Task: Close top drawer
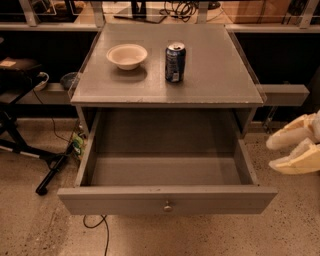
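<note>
The top drawer [166,200] is a wide grey wooden drawer pulled fully out of the grey cabinet [165,85]. It is empty, with a flat front panel and a small round metal knob [167,205] at centre. My gripper [271,155] is at the right edge of the view, to the right of the drawer's right side and apart from it. Its two cream fingers [292,132] point left with a gap between them and hold nothing.
On the cabinet top stand a cream bowl [127,55] and a blue soda can [175,62]. A black stand with cables [30,150] is on the speckled floor to the left. A shelf with cables [165,10] runs behind the cabinet.
</note>
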Available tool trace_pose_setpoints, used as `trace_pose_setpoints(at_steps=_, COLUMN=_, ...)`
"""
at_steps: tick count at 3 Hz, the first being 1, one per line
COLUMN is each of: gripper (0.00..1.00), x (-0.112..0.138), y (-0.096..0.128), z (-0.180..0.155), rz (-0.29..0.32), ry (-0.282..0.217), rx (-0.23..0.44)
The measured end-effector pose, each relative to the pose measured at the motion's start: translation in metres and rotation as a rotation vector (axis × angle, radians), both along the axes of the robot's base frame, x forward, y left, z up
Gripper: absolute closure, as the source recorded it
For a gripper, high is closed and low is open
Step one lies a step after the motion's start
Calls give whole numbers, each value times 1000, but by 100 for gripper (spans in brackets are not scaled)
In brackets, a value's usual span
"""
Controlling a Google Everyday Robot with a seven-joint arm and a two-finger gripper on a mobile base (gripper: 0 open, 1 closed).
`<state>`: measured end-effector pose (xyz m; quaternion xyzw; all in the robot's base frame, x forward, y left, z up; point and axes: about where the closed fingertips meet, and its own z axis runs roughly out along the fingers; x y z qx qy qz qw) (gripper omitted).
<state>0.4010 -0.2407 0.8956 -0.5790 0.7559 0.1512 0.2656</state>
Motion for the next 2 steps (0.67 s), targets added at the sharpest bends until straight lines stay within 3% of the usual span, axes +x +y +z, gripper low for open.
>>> trace_pose_setpoints(at_steps=1, gripper=78, x=-2, y=-7, z=-11, rz=-27, ry=-12, rx=29)
trace_pose_setpoints(at_steps=2, gripper=100, x=-6, y=-18, z=-24, rz=-92, ry=-42, rx=53)
